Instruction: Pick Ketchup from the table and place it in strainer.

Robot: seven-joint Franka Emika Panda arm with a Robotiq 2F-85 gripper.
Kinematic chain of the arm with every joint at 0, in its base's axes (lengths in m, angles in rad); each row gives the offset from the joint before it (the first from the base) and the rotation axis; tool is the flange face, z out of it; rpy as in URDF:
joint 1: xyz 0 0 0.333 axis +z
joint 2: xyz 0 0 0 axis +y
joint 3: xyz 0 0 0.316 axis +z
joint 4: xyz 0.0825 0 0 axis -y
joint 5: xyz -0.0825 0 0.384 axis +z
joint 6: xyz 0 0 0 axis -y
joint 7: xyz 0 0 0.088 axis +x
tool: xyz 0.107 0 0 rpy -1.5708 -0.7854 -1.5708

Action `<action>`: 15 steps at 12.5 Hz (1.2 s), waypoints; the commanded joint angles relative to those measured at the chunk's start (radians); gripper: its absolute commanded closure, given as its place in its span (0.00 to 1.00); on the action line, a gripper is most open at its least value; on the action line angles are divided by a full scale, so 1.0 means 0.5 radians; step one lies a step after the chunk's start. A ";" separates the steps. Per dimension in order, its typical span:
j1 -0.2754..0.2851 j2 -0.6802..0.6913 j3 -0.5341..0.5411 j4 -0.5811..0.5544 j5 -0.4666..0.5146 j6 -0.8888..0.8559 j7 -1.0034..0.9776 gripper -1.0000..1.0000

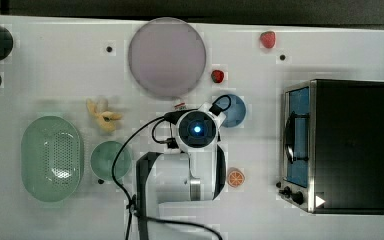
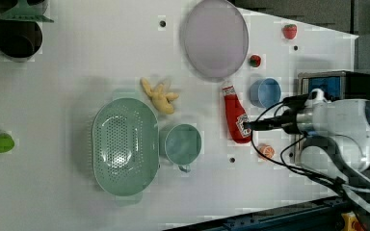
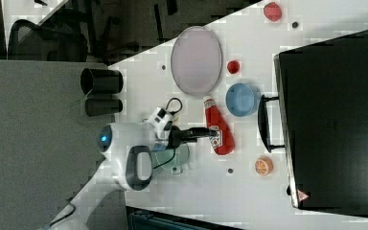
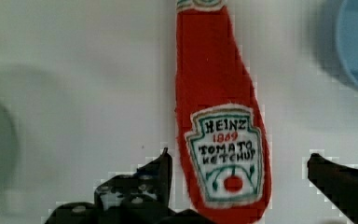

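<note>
One Ketchup (image 4: 221, 121) bottle lies flat on the white table (image 2: 77, 62), btwn the lilac plate (image 2: 215, 38), blue bowl (image 2: 265, 92) and teal bowl (image 2: 183, 143), w/ its label facing up. Gripper (image 4: 237, 175) sits over its lower end w/ fingers (image 4: 161, 170) spread wide, one on each side of the label, not clamping it. Strainer (image 2: 124, 144) sits well apart at the left view's left, just past the teal bowl, nr the yellow ginger-like piece (image 2: 160, 96).
</note>
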 commanded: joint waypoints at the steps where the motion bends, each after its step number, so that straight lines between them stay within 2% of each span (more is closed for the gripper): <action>1: -0.010 0.113 0.013 -0.009 -0.084 0.227 -0.103 0.00; 6: -0.008 0.275 0.017 0.030 -0.084 0.273 -0.084 0.00; 7: -0.008 0.295 0.016 0.032 -0.084 0.276 -0.084 0.04; 10: -0.009 0.326 0.010 0.036 -0.084 0.341 -0.082 0.37; 13: -0.011 0.274 0.010 0.058 -0.083 0.336 -0.083 0.37; 15: -0.013 0.135 0.008 0.065 -0.083 0.234 -0.072 0.37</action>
